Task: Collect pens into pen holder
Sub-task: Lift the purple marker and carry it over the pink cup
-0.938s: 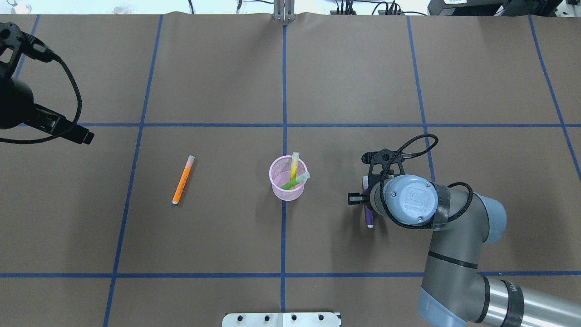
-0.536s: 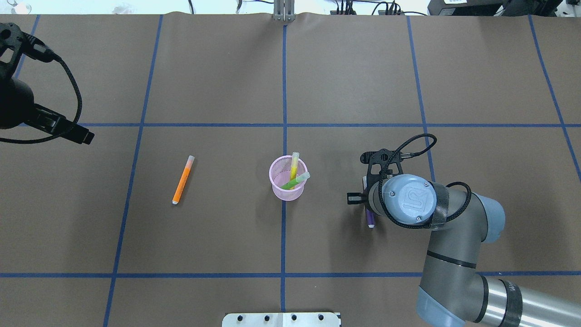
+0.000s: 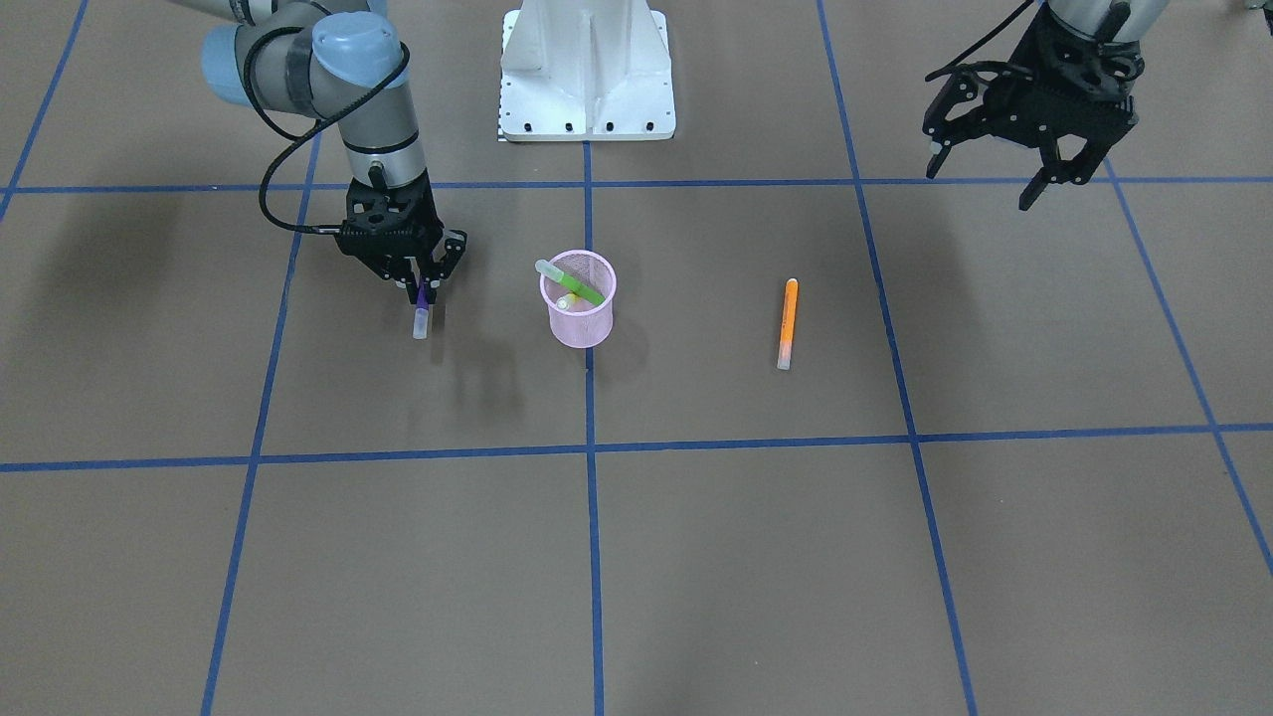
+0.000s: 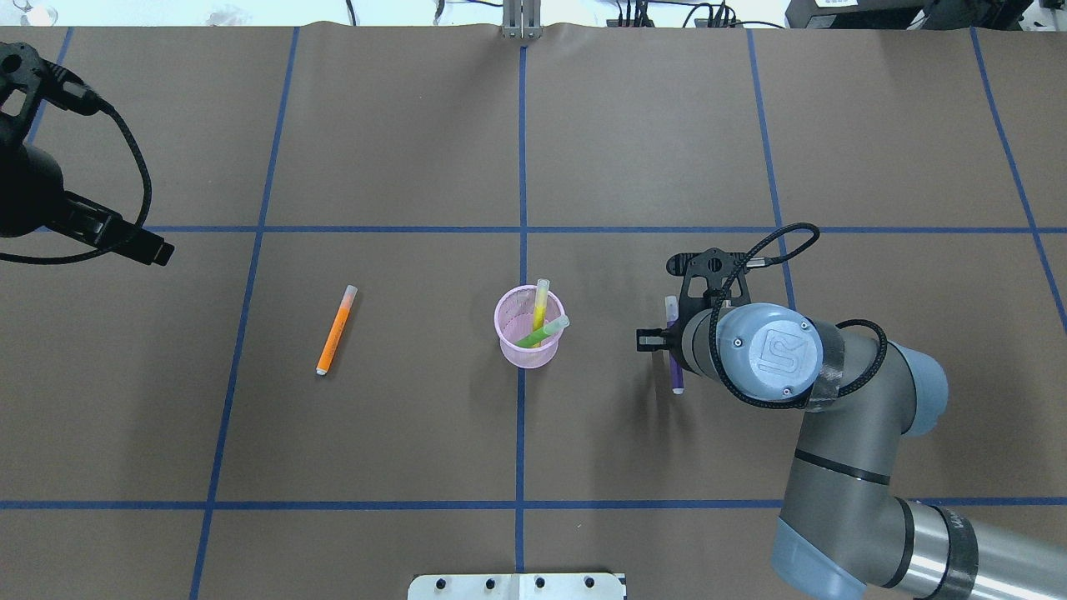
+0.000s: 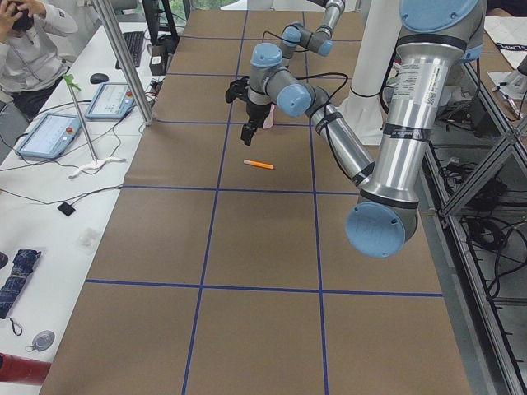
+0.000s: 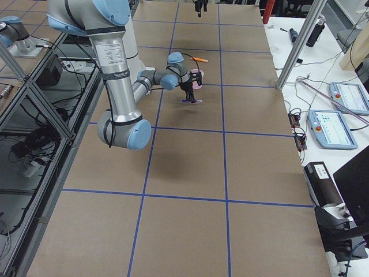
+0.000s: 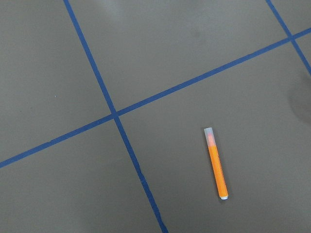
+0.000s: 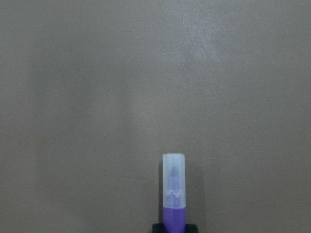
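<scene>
purple pen (image 3: 422, 310) is clamped between the right fingers (image 3: 411, 281), pale cap poking out, near the pink pen holder (image 3: 579, 320) with the green pen (image 4: 542, 333) and yellow pen (image 4: 541, 305) leaning inside. orange pen (image 3: 788, 323) lies flat on the table (image 3: 696, 547) on the holder's other side. left fingers (image 3: 1039, 184) hang spread apart, well away.

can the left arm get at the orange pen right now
Probably yes. The orange pen lies flat on bare table on that arm's side, well apart from the holder, and the left gripper hangs open and empty.
</scene>
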`<move>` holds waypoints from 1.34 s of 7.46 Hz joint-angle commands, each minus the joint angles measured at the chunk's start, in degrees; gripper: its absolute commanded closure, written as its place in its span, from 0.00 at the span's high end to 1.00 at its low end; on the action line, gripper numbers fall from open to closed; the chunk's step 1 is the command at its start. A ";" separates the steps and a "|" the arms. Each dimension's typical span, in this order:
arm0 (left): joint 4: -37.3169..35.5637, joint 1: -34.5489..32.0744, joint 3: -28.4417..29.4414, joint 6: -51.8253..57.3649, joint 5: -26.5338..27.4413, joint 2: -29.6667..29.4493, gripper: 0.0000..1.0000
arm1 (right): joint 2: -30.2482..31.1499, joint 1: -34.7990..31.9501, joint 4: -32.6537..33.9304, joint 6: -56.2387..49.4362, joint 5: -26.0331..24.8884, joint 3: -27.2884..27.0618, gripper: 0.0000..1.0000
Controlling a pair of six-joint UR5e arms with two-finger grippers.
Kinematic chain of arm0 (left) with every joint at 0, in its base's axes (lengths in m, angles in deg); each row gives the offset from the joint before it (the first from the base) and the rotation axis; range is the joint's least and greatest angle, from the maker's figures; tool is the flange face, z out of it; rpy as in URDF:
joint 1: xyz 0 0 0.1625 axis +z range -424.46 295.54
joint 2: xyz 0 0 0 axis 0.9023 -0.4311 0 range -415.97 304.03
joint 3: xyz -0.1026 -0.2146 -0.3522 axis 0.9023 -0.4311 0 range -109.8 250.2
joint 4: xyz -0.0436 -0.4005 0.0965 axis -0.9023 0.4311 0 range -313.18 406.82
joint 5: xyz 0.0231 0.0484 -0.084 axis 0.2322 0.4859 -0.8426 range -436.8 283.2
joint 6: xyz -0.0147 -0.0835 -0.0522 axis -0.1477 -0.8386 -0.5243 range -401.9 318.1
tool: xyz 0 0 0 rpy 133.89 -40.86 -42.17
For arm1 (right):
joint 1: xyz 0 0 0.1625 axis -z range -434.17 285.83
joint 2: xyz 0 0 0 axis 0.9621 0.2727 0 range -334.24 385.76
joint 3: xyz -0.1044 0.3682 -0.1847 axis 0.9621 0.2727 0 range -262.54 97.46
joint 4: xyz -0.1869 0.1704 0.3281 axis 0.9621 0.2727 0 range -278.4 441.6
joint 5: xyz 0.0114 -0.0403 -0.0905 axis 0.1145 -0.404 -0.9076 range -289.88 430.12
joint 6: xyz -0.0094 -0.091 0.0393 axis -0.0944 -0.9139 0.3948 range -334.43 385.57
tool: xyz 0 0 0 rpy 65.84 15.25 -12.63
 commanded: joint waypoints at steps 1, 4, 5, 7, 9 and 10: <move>0.00 0.07 0.10 -0.07 -0.06 -0.04 1.00 | -4.84 -0.39 0.01 0.99 -10.96 -2.34 0.00; 0.00 0.07 0.54 -0.07 -0.06 -0.04 1.00 | -10.40 4.94 0.28 7.68 -27.30 -1.38 0.00; 0.00 0.07 0.98 -0.07 -0.06 -0.04 1.00 | -13.45 7.14 0.19 8.21 -32.06 0.37 0.00; 0.00 0.07 1.50 -0.07 -0.06 -0.04 1.00 | -18.04 9.18 -0.07 11.54 -37.18 6.42 0.00; 0.00 0.07 1.68 -0.16 -0.06 -0.04 1.00 | -18.49 11.55 -0.07 11.55 -41.76 8.37 0.00; 0.00 0.07 2.03 -0.07 -0.15 -0.04 1.00 | -19.01 12.08 0.02 11.55 -42.91 9.60 0.00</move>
